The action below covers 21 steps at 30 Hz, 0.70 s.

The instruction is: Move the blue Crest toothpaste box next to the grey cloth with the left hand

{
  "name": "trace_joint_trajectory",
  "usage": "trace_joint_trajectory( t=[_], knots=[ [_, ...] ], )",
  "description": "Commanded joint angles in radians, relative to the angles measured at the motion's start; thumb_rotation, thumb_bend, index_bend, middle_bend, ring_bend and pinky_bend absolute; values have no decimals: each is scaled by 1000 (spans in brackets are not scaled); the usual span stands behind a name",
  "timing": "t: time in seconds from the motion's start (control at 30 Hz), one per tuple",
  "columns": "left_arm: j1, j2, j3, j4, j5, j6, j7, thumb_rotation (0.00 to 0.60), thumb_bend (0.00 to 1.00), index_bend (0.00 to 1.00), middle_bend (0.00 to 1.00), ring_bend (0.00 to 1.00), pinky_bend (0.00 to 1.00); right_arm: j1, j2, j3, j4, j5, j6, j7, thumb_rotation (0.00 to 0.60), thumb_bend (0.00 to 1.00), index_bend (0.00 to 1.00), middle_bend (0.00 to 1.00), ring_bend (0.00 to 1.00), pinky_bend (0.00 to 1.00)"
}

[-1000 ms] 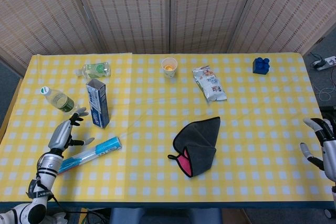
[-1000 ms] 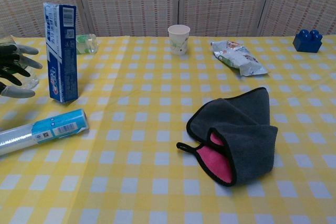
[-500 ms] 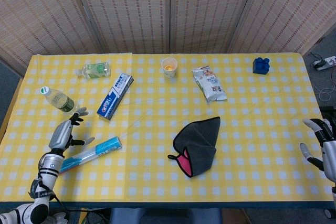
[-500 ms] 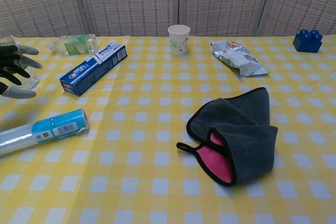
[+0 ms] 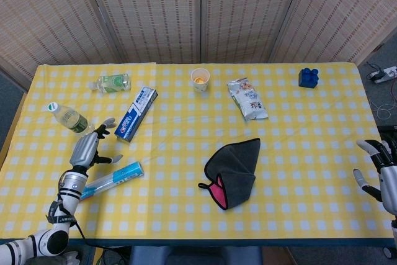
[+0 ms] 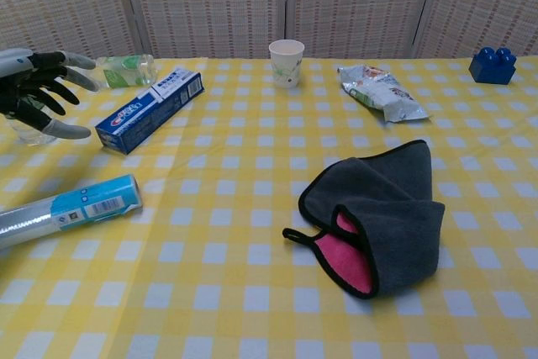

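While the blue Crest toothpaste box (image 5: pixel 136 114) lies flat on the yellow checked tablecloth (image 5: pixel 298 153), the left hand (image 5: pixel 89 148) hovers just to its left w/ fingers spread, holding nothing. The grey cloth (image 5: pixel 234 169), folded w/ pink lining showing, sits well apart toward table centre. A blue-labelled roll (image 5: pixel 110 180) lies near the left hand. Right hand (image 5: pixel 379 172) at the far right edge, fingers apart, empty. Two plastic bottles (image 5: pixel 69 117) lie near the box.
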Motion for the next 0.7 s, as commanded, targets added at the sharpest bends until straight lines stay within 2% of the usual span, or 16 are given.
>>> trace_joint_trajectory(
  t=[0.03,0.5,0.7],
  knots=[
    [-26,-28,-6,16,-40,0,59,600,121,136,211,263,278,-2,0,0,3,0,2,3,600,262,254,265,111,103],
    [-123,-129,-35,93,-202,18,276,600,122,94,200,210,273,-14,4,-2,18,-1,18,29,600,262,255,265,111,103],
    [-178,-156,-51,123,-315,8,401,600,122,55,147,133,189,-21,7,-3,24,0,27,43,600,261,263,265,111,103]
  ],
)
